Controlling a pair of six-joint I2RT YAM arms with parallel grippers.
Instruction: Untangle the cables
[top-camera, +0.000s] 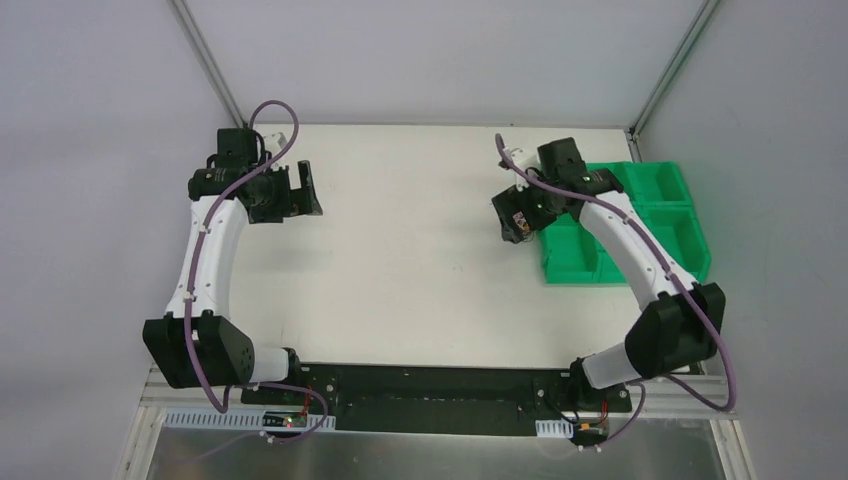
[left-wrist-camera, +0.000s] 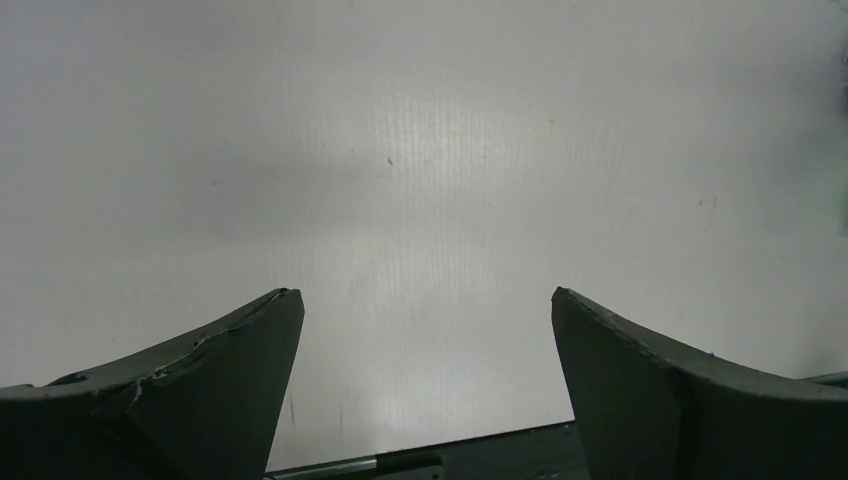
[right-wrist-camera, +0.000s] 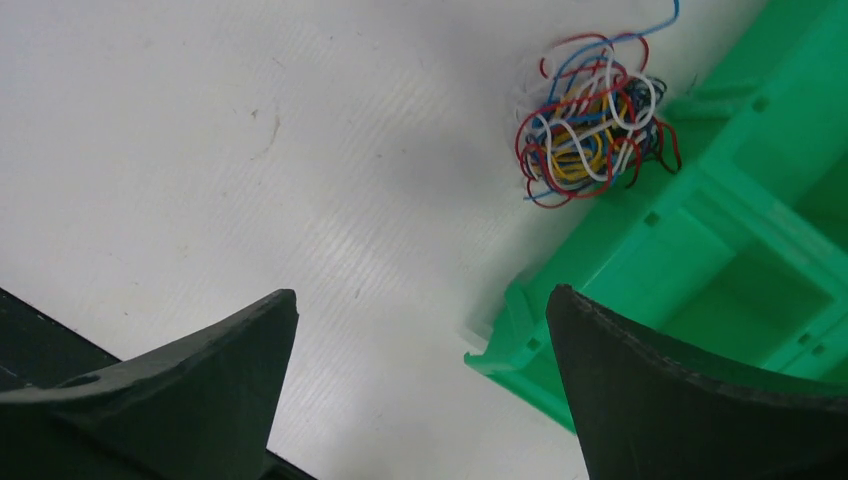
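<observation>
Right wrist: cables (right-wrist-camera: 592, 125) beside bin (right-wrist-camera: 690, 215)

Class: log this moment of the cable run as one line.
left gripper: open, empty, over table | right gripper: open, empty | cables: one tangled bundle on table beside green bin | untangling: not started

Overhead looks down; wrist views sit close, seemingly over table (top-camera: 400, 250).

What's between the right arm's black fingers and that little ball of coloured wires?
The right wrist view shows only bare white tabletop between the right arm's open black fingers and the tangled bundle of coloured wires; the green plastic bin lies alongside.
</observation>
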